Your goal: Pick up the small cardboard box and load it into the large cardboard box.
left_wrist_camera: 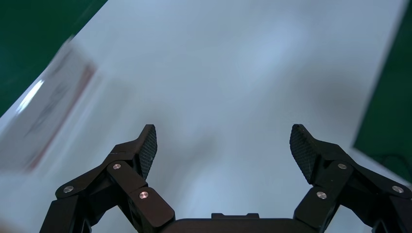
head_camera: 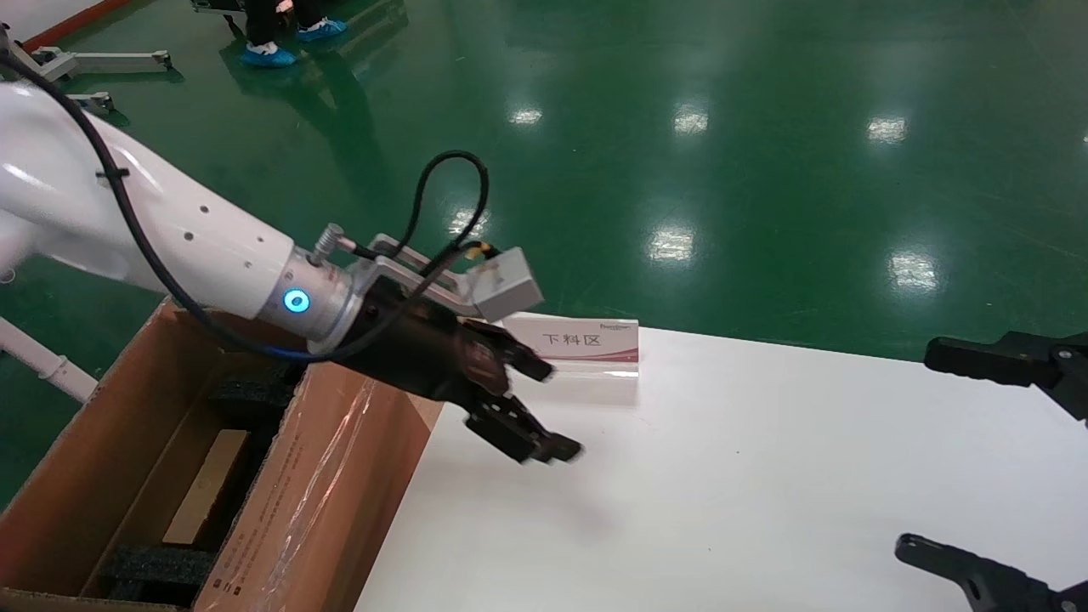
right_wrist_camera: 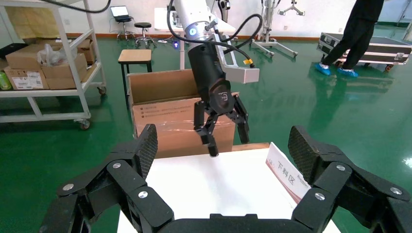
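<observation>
The large cardboard box (head_camera: 331,476) stands open at the table's left end, with a tape strip on its side and black foam pieces (head_camera: 255,391) inside. A pale tan flat piece (head_camera: 204,484) lies between the foam; I cannot tell what it is. The reddish-brown small cardboard box is not in view. My left gripper (head_camera: 554,410) is open and empty, just above the white table (head_camera: 722,476), right of the carton. It also shows in its wrist view (left_wrist_camera: 223,141) and in the right wrist view (right_wrist_camera: 228,144). My right gripper (head_camera: 922,449) is open and empty at the table's right edge.
A white sign with red trim (head_camera: 586,344) stands at the table's far edge, close behind the left gripper. Green floor surrounds the table. A person in blue shoe covers (head_camera: 268,55) stands far off. Shelves with boxes (right_wrist_camera: 43,63) and a stool (right_wrist_camera: 135,56) stand behind the carton.
</observation>
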Motion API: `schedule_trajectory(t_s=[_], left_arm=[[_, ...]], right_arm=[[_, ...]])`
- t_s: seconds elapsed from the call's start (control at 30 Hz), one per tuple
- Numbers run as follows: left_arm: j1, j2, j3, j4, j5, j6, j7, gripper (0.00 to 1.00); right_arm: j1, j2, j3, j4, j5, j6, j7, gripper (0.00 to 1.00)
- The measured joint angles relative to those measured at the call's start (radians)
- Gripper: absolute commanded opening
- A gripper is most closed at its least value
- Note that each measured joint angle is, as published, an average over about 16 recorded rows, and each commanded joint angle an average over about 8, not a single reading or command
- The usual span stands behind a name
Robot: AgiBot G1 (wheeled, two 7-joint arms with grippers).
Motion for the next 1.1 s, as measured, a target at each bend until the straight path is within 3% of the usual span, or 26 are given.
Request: schedule_trajectory(t_s=[0.87,1.1], left_arm=[[0.660,-0.054,-1.010,-0.158,-0.155,0.249,0.339,1.00],[0.786,-0.064,-1.202,-0.188,-0.185,0.296,0.403,1.00]], right_arm=[[-0.002,-0.003,0.009,0.002,-0.006,-0.003,0.005,1.00],[-0.003,-0.004,0.011,0.003,-0.007,-0.004,0.006,1.00]])
